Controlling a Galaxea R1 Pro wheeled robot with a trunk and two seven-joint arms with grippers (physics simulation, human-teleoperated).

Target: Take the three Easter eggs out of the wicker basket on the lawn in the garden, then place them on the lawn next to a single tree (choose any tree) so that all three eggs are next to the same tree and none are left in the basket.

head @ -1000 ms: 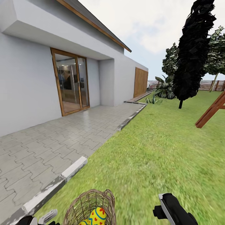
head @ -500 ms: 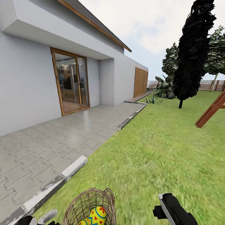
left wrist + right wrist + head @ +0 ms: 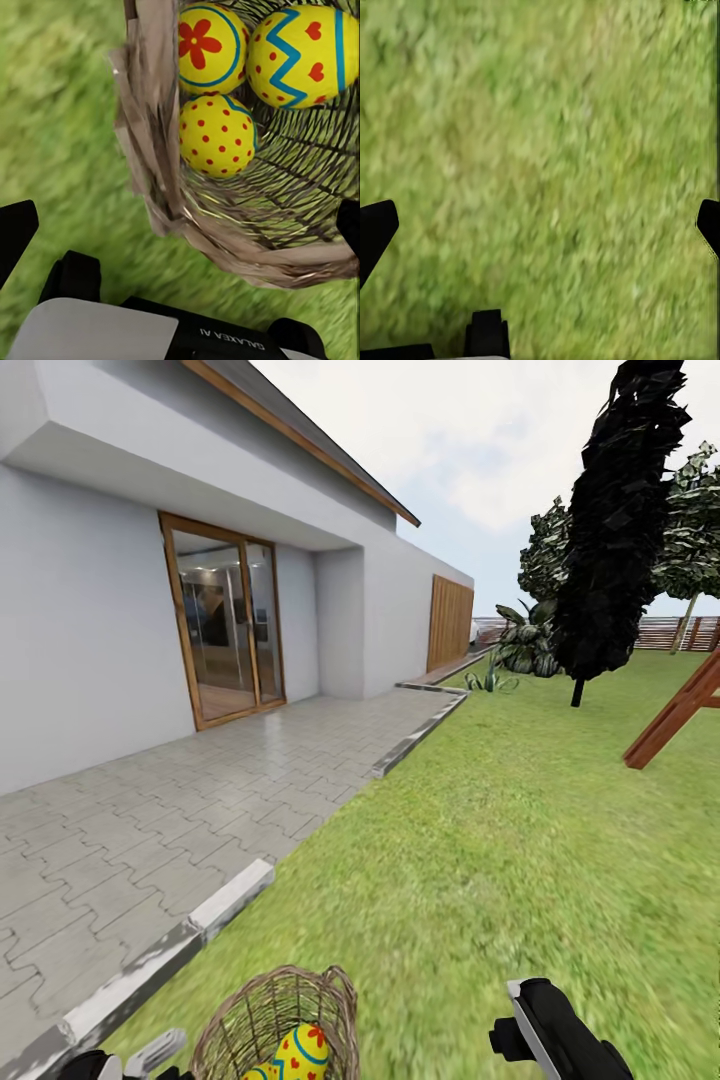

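Wicker basket [image 3: 275, 1025] sits on the lawn [image 3: 520, 840], close in front of the robot, just on the grass side of the grey kerb [image 3: 150, 970] that edges the paved patio [image 3: 150, 830]. All three Easter eggs lie inside it, bunched together and touching: flower-marked egg [image 3: 210, 46], zigzag egg [image 3: 304, 56], red-dotted egg [image 3: 217, 135] nearest the rim. Head view catches two eggs inside the weave, one only partly.

Left gripper [image 3: 180, 225] hangs over the basket's near rim, fingers spread wide, nothing between them. Right gripper [image 3: 540, 225] is beside the basket over bare grass, fingers likewise wide, holding nothing.

Beyond the basket: white house [image 3: 150, 560] with glass door, black conifer [image 3: 615, 520], leafy trees behind it, and a swing-frame beam [image 3: 675, 715].
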